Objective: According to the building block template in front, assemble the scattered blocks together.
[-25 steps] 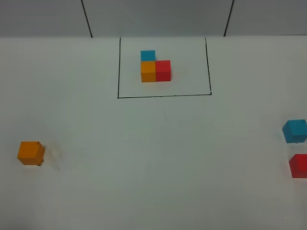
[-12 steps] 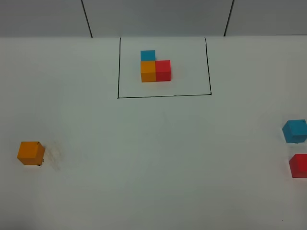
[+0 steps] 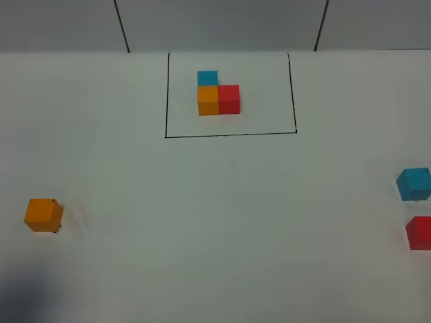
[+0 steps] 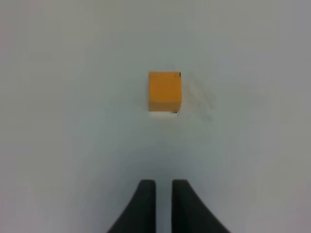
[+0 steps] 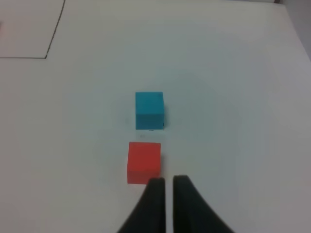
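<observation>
The template [image 3: 218,94] is a blue, orange and red cube cluster inside a black drawn frame [image 3: 230,134] at the back middle. A loose orange cube [image 3: 43,214] sits at the left; it also shows in the left wrist view [image 4: 164,91], ahead of my left gripper [image 4: 163,187], which is shut and empty. A loose sky-blue cube [image 3: 413,184] and a red cube [image 3: 420,233] sit at the right edge. In the right wrist view the blue cube [image 5: 149,110] lies beyond the red cube [image 5: 144,162], just ahead of my shut, empty right gripper [image 5: 168,182].
The white table [image 3: 222,222] runs to a grey back wall with two dark seams [image 3: 122,25]. A dark shadow lies over the table's front left corner [image 3: 27,303]. A corner of the drawn frame shows in the right wrist view [image 5: 47,54].
A dark shadow has appeared at the front left corner of the table. The cubes have not moved.
</observation>
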Tool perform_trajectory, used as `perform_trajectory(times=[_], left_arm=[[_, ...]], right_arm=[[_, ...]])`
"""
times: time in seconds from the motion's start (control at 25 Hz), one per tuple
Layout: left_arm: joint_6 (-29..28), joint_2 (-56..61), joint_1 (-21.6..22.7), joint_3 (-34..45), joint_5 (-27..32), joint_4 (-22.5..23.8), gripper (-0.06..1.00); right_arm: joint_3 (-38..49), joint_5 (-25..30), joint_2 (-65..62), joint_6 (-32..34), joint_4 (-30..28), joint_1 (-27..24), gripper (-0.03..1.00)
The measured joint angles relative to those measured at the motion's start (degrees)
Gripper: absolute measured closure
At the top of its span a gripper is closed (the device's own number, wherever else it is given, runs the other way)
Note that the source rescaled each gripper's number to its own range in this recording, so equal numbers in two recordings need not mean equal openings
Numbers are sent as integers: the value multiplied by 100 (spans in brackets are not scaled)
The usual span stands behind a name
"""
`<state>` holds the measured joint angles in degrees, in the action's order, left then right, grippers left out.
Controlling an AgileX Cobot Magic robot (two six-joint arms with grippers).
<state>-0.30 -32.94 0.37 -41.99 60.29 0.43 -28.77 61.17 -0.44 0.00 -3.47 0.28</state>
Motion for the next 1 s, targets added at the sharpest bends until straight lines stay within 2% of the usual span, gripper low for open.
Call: perform_trajectory(times=[0.36,0.52,0.64,0.68,0.8,0.92,1.0], left_arm=[[30,-2368,0,-976,-123,19,89],[81,-3080,0,-1232,-159,24,83],[93,-3505,0,-1308,-101,24,68],[99,-3725,0,-1313,-74,24,55],[101,-3967,0,-1313,-68,24,28],[101,-4114,0,-1313,-143,24,5],[101,-4172,0,-1315,-220,24,-3]], right_arm=[[0,0,0,0,0,0,97],[0,0,0,0,0,0,97],[0,0,0,0,0,0,97],[0,0,0,0,0,0,97],[0,0,0,0,0,0,97],[0,0,0,0,0,0,97],[0,0,0,0,0,0,97]])
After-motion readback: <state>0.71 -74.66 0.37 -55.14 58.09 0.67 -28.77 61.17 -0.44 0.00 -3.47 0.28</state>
